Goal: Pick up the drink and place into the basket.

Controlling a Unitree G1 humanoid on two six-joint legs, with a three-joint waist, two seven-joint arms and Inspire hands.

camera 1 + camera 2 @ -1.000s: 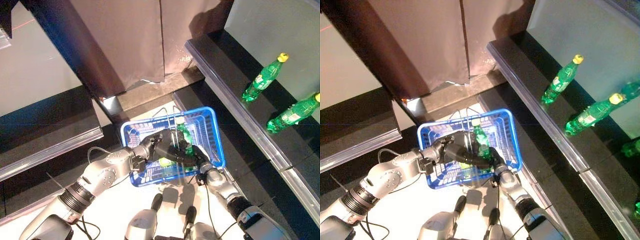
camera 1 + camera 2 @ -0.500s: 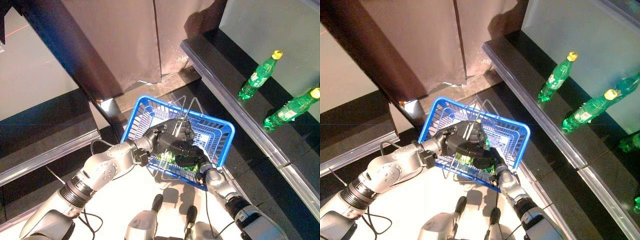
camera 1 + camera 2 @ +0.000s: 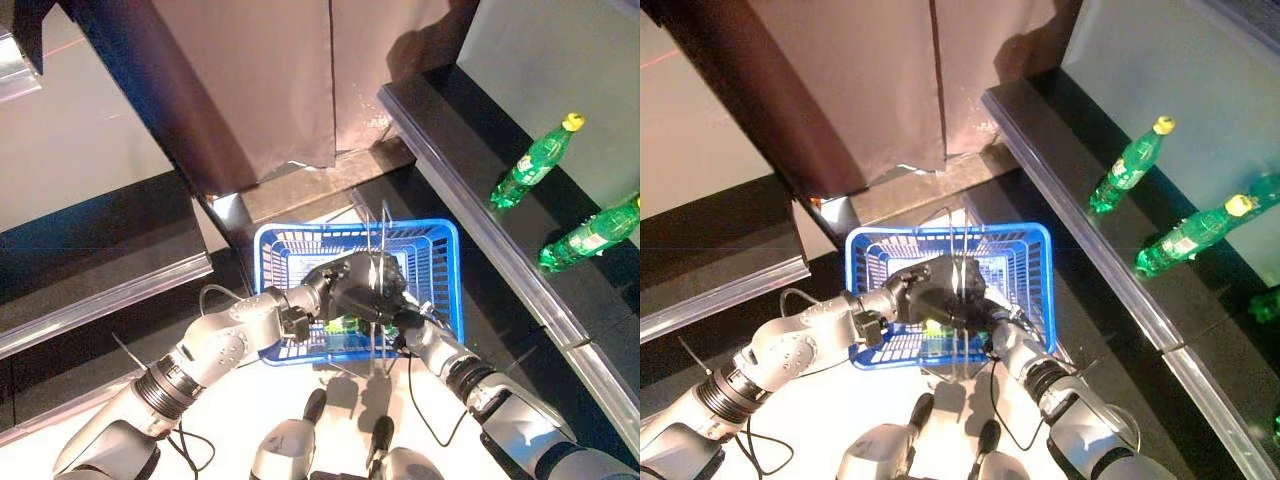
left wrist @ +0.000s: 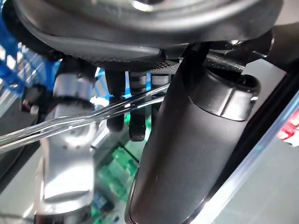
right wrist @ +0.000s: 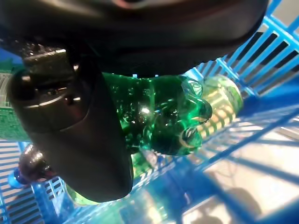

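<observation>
Inside the blue basket (image 3: 440, 262), the green drink bottle (image 5: 159, 112) sits in the right robot hand (image 5: 79, 121), whose thumb and fingers curl round its body just above the basket's floor. Another bottle (image 5: 219, 100) lies on that floor, a detail only the right wrist view shows; from the head views, little more than a green patch appears under the hands. At 9 o'clock of the right hand, the left robot hand (image 3: 350, 290) closes its fingers round the wire handle (image 4: 84, 119), as the left wrist view shows. Two green bottles (image 3: 535, 160) (image 3: 590, 235) stand on the dark shelf (image 3: 470, 140) toward 2 o'clock.
</observation>
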